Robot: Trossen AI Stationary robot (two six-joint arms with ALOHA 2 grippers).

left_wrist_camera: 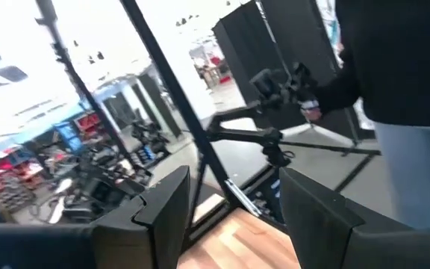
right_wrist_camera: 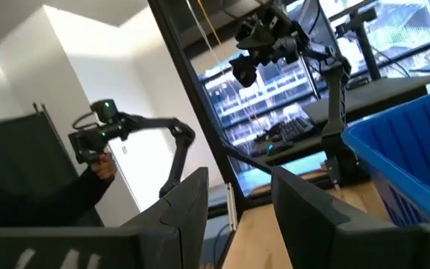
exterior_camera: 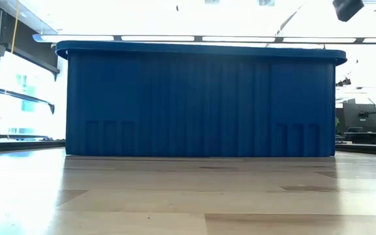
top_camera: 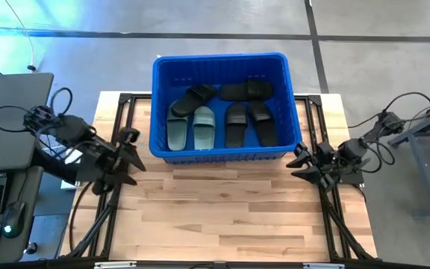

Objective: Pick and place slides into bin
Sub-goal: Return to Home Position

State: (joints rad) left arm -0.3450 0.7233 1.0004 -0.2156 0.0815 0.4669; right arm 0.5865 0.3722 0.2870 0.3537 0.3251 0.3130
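- The light wooden table (top_camera: 230, 217) shows bare boards in front of both grippers. No footwear lies on it in the high view.
- The large rectangular bright blue plastic bin (top_camera: 219, 58) stands at the far side of the table, inboard of each gripper and just beyond it. It touches neither gripper. In the low view its ribbed wall (exterior_camera: 201, 104) rests flat on the boards.
- All six open-toe slides are inside the bin. The two sage green slides (top_camera: 191, 127) lie side by side on the left gripper's side. Two black slides (top_camera: 248, 124) lie side by side on the right gripper's side. Two more black slides (top_camera: 192, 97) (top_camera: 246, 90) lie toward the far wall.
- The left gripper (top_camera: 134, 152) hovers at the table's left edge beside the bin's near corner. Its fingers (left_wrist_camera: 163, 217) stand well apart with nothing between them.
- The right gripper (top_camera: 295, 161) hovers at the table's right edge beside the opposite near corner. Its fingers (right_wrist_camera: 189, 213) are likewise spread and empty.
- Judgement: placing appears complete, and the step in hand is the return of both arms to rest.
- Judgement: the next move calls for no grasp. Each arm need only fold back clear of the bin's rim.
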